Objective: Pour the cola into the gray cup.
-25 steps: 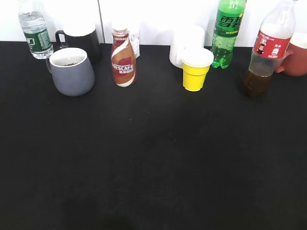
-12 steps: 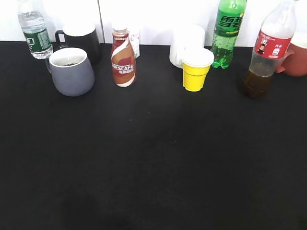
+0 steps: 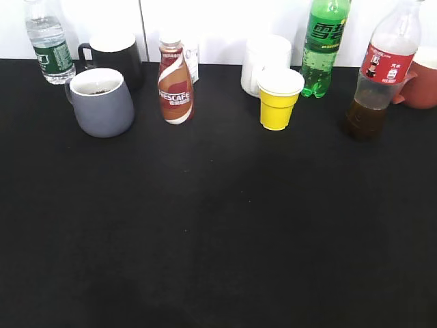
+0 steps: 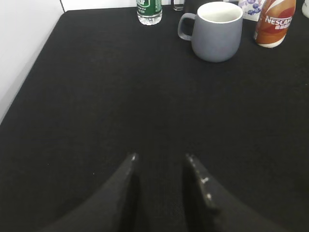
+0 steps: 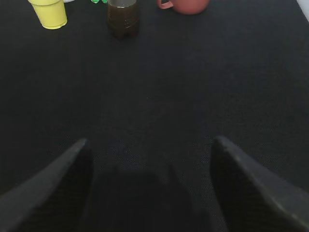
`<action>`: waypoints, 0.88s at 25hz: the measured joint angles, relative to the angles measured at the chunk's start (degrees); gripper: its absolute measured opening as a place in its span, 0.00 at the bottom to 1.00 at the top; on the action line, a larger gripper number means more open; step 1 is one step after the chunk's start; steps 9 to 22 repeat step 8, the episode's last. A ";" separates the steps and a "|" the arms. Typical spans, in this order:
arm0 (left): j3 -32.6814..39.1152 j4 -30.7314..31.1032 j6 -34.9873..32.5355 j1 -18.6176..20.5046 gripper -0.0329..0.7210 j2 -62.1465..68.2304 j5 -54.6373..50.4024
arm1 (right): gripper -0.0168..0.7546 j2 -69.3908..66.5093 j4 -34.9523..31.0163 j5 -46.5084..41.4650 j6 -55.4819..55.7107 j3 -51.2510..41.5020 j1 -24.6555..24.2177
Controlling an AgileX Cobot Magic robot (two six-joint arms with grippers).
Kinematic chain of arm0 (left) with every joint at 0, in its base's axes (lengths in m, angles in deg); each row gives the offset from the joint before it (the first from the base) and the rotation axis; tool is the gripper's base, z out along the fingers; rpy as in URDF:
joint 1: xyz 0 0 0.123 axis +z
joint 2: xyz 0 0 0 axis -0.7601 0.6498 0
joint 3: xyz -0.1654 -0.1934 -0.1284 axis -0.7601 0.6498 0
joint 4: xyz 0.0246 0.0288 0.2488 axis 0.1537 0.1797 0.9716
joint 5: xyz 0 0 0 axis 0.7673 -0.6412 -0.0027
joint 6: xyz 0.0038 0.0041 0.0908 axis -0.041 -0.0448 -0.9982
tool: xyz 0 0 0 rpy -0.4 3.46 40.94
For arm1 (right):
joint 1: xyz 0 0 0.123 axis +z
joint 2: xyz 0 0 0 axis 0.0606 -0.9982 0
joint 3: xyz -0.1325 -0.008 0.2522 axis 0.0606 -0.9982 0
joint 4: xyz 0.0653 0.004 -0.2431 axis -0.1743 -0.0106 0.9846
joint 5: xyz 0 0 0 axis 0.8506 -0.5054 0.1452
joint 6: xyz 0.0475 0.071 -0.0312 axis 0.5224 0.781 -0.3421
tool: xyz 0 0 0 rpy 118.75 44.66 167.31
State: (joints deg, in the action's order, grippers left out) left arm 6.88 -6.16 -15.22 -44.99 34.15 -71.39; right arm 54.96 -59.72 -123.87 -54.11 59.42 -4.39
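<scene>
Cola stands far right, upright, beside the reddish mug | gray cup far left, near the Nescafe bottle | left gripper slightly parted, empty | right gripper spread wide, empty, high over the table

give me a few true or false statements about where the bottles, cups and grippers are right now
1. The tall clear plastic cola bottle with a red label stands upright at the right end of the row. True.
2. The rounded blue-gray ceramic mug lies tipped on its side. False: it stands upright, mouth up.
3. The right gripper is shut on the cola bottle. False: its fingers are spread wide, well short of the bottle.
4. The small yellow plastic cup stands between the brown-and-white Nescafe bottle and the cola bottle. True.
5. The left gripper holds the mug's handle. False: it is empty, away from the mug.
</scene>
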 joint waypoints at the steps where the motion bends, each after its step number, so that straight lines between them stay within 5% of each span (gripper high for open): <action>1: 0.00 0.00 -0.05 0.00 0.36 0.00 0.00 | 0.77 0.00 0.00 0.00 0.00 0.00 0.00; 22: 0.00 0.00 -0.05 0.00 0.36 0.00 0.00 | 0.77 0.00 0.00 0.00 0.00 0.00 0.00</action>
